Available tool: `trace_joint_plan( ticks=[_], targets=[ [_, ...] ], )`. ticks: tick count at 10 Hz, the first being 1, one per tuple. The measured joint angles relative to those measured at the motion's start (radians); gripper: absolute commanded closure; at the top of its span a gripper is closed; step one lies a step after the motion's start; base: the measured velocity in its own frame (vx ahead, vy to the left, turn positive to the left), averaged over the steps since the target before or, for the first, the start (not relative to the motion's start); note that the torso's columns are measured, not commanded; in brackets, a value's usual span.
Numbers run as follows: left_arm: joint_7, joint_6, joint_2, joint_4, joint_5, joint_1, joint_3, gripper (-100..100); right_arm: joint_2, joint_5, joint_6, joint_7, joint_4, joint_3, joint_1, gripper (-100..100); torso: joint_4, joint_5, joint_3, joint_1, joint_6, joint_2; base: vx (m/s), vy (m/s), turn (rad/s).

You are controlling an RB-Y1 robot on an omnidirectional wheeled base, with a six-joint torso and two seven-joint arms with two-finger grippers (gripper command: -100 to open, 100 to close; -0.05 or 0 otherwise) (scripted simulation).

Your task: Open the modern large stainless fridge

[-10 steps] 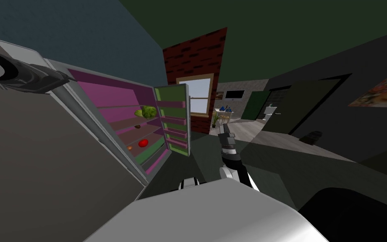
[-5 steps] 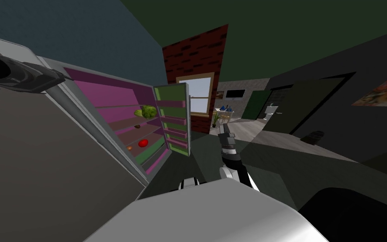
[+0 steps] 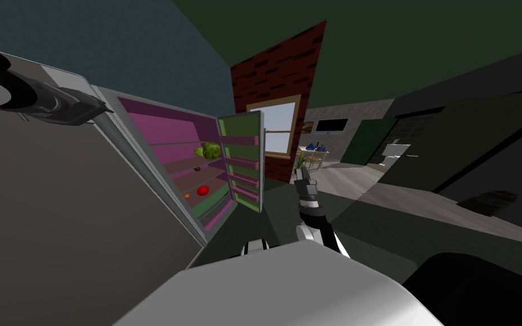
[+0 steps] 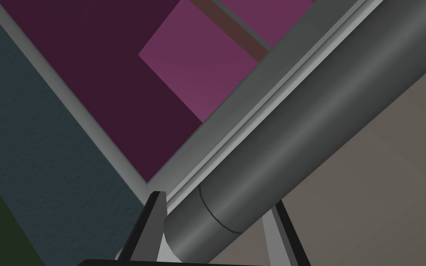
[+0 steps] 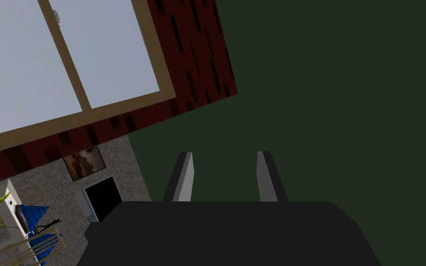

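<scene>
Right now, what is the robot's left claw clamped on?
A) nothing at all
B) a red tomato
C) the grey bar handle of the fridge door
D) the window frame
C: the left claw has its fingers pressed on both sides of the grey bar handle of the fridge door.

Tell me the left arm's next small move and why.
Probably pull the handle a little further along its arc. The left gripper is shut on it, and the grey door is still shut or nearly so, the pink shelves showing only because the other door is open, so most of the swing seems left.
</scene>
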Motion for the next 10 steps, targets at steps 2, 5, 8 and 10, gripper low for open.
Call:
trace_joint_plan(
  ticks=[2, 5, 8, 10],
  targets=[
    [0.002, 0.006, 0.0, -0.03, 0.019, 0.023, 0.038, 100, 0.0, 0.0, 0.0, 0.0, 0.0, 0.0, 0.0, 0, 0.004, -0.002, -0.001, 0.0, -0.007, -0.002, 0.068, 0.004, 0.247],
    [0.036, 0.01, -0.005, -0.105, 0.033, 0.036, 0.068, 100, 0.0, 0.0, 0.0, 0.0, 0.0, 0.0, 0.0, 0, 0.002, 0.0, 0.0, 0.002, -0.003, 0.001, 0.114, 0.004, 0.254],
    [0.054, -0.001, 0.021, -0.159, 0.088, -0.017, 0.028, 100, 0.0, 0.0, 0.0, 0.0, 0.0, 0.0, 0.0, 0, 0.006, -0.002, 0.002, 0.003, -0.007, 0.003, 0.088, 0.007, 0.22],
    [0.066, 0.015, -0.002, -0.202, 0.074, 0.001, 0.059, 100, 0.0, 0.0, 0.0, 0.0, 0.0, 0.0, 0.0, 0, -0.001, 0.001, 0.001, 0.002, -0.002, 0.0, 0.035, 0.0, -0.006]
  ],
)
